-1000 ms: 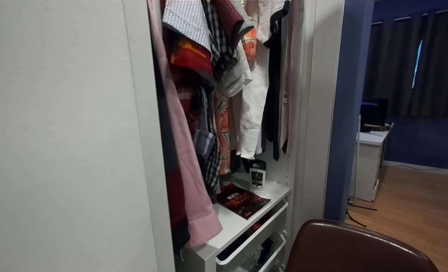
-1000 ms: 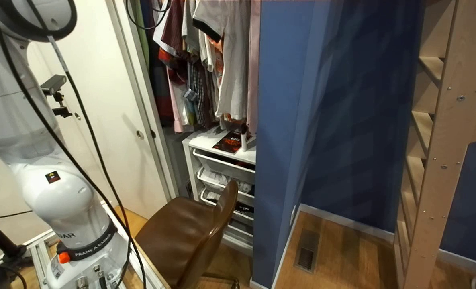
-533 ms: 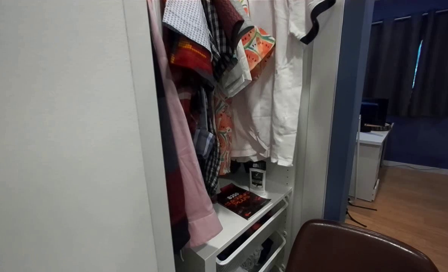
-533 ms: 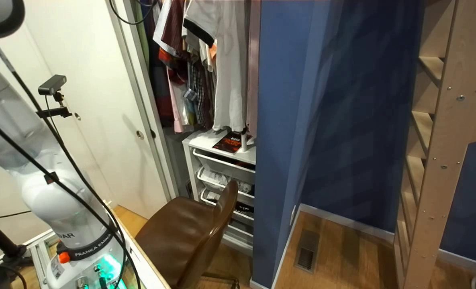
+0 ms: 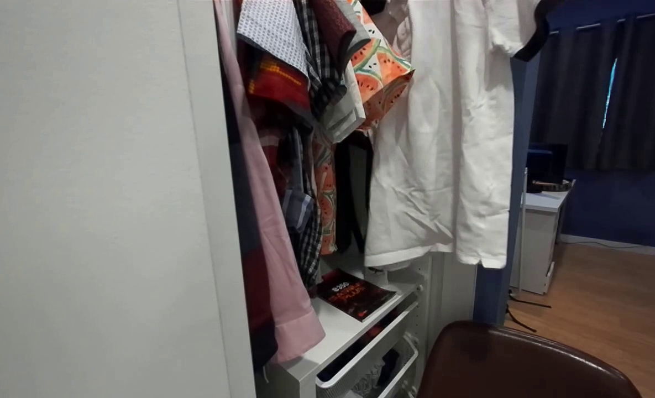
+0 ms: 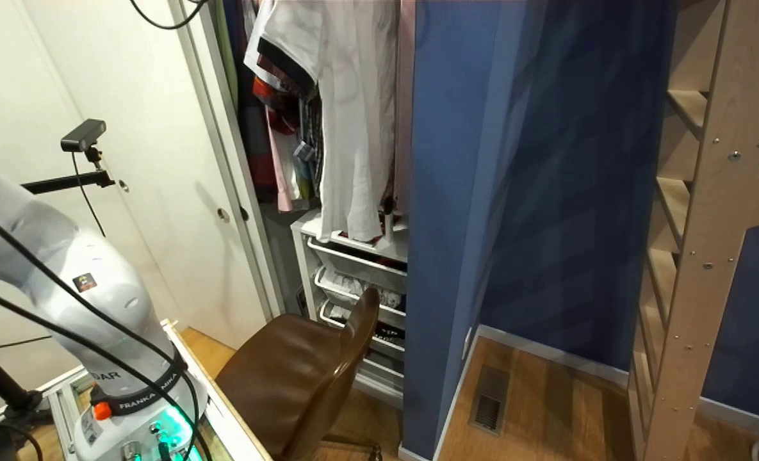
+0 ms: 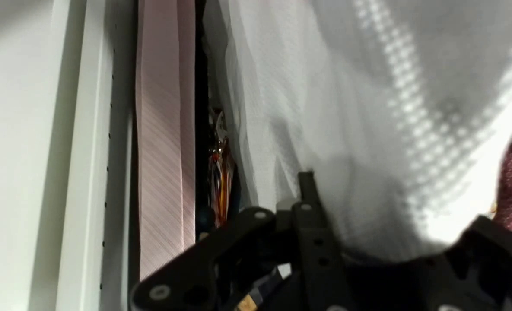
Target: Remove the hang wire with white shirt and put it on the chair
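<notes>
White shirt (image 5: 443, 166): is hanging in the upper centre-right in an exterior view, swinging farther right and looming larger than a second ago; its hem is now overlapping the blue wall (image 5: 490, 293).
Black sleeve trim (image 6: 286, 66): is showing lower and more to the left than before in an exterior view; by my reading the garment is coming forward, clear of most of the other clothes (image 5: 274, 55).
Robot arm (image 6: 110, 307): is folding back toward the left edge in an exterior view, which is fitting a pull outward.
Gripper (image 7: 342, 190): is poking up at the bottom centre of the wrist view, one black finger (image 7: 310, 211) standing out while the shirt is apparently covering its opposite; the pictures are not letting me say whether the jaws are parted or clamped.
Hang wire: is not showing in any view; since the shirt is seemingly travelling with the arm, the wire is probably coming along.
Watermelon-print sleeve (image 5: 382, 72): is jutting over the shirt's left edge in the upper centre; it is perhaps catching, and could be dragging out too.
Chair (image 6: 283, 358): is standing at the lower centre, a gap showing between hem and seat; placing is not yet beginning, so carrying and lowering are likely remaining.
</notes>
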